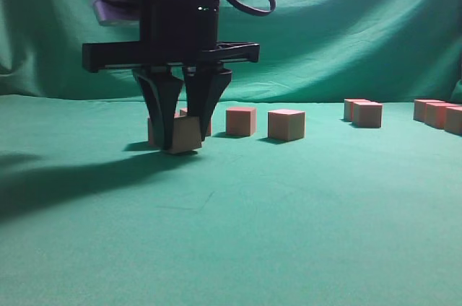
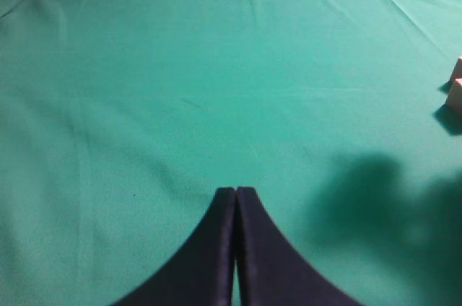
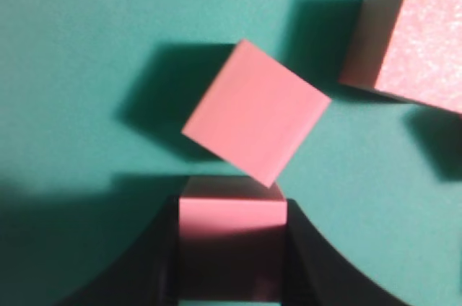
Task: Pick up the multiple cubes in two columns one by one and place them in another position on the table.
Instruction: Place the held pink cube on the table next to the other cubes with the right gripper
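Green cloth covering the counter (image 1: 238, 234) fills the foreground of the exterior view, crossed at left by a broad shadow. Just beyond it, the right pincer (image 1: 180, 127) is seen lowered to the counter, its two dark fingers closed around a tan cube (image 1: 185, 134) whose base sits at or just above the cloth. In the right wrist view the gripped cube (image 3: 232, 237) is held squarely between the fingers, and a second cube (image 3: 256, 112), turned at an angle, lies directly ahead of the pincer with one corner touching or nearly touching the held block. A third cube (image 3: 411, 46) is seen farther ahead and to the pincer's right. In the exterior view, two more cubes (image 1: 241, 120) (image 1: 286, 124) stand apart from each other a little to the right of the pincer, a pair (image 1: 364, 112) farther right, and another group (image 1: 438, 114) well away at the frame's right edge. The left pincer (image 2: 236, 192) is shown hovering over bare cloth with its fingertips pressed together and nothing between them; two cubes (image 2: 455, 84) are glimpsed well off to its right at the picture's edge.
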`<state>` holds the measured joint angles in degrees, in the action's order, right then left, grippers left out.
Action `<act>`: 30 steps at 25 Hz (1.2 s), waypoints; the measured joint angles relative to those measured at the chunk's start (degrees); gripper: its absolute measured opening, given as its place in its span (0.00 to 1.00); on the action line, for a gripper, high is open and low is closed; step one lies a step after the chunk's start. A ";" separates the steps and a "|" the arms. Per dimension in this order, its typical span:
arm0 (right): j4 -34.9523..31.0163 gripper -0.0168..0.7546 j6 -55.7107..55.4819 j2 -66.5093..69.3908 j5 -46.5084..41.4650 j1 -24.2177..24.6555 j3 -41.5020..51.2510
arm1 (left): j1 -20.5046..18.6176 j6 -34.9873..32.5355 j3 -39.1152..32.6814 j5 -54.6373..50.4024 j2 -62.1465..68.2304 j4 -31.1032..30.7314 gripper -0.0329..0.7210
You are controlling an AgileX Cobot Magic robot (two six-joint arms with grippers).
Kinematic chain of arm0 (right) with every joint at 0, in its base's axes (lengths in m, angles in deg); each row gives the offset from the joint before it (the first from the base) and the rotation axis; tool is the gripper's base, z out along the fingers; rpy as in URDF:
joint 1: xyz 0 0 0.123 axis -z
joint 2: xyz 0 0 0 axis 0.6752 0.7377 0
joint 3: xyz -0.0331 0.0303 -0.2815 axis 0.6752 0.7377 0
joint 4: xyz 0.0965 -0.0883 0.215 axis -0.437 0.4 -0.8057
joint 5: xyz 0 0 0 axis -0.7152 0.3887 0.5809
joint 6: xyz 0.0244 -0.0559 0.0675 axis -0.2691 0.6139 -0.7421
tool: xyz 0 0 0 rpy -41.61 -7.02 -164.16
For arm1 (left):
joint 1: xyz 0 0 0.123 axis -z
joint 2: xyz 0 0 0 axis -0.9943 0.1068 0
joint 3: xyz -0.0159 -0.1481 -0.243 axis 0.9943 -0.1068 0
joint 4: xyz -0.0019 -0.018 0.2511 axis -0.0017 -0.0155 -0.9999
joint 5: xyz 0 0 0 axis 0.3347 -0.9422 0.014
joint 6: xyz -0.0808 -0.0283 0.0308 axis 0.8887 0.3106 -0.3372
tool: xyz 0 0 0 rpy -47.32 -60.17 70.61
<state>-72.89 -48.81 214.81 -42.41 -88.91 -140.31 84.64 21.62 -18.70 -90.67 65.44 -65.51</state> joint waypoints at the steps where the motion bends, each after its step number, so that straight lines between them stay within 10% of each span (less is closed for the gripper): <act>1: 0.25 0.36 -0.12 0.00 0.00 0.00 0.00 | 0.00 0.00 0.00 0.00 0.00 0.00 0.04; 30: 0.10 0.36 -0.35 0.00 -1.43 0.00 0.00 | 0.00 0.00 0.00 0.00 0.00 0.00 0.04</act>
<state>-72.80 -49.16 214.81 -43.84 -88.91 -140.31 84.64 21.62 -18.70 -90.67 65.44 -65.51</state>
